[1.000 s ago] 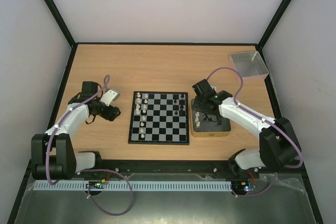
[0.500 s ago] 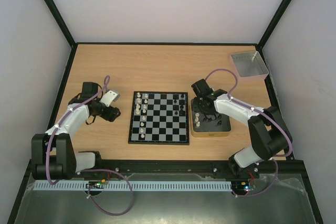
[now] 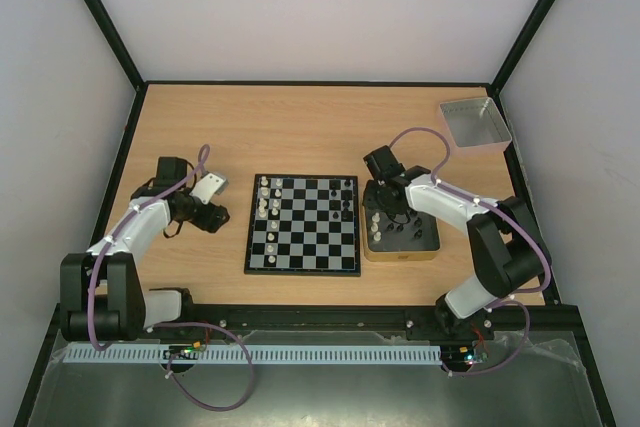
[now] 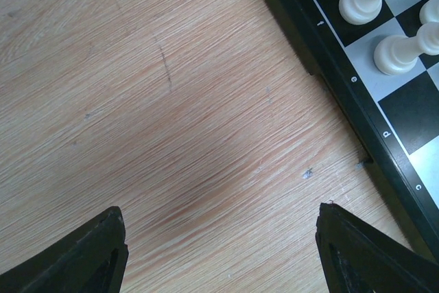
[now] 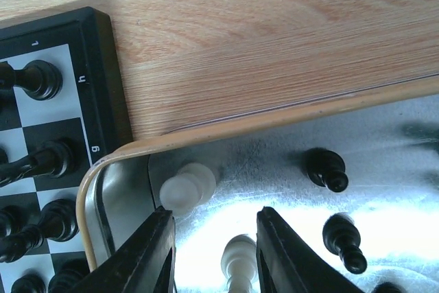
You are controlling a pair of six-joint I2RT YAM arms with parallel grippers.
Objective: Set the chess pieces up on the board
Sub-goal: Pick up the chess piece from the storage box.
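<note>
Both pairs are spread: right fingers [image 5: 147, 259] flank a whitish chess piece [image 5: 239, 257] inside the tin [image 5: 391, 128]. Left fingers [image 4: 89, 255] hang over surface [image 4: 171, 101] left of the board [image 4: 336, 87].

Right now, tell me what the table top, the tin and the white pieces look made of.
Table top: matte wood or wood-look laminate, going by the streaked tan grain. Tin: probably metal; its inside is silvery and throws glare, and the rim is gold-tan and rolled. White pieces: likely plastic, smooth cream with soft highlights.
</note>
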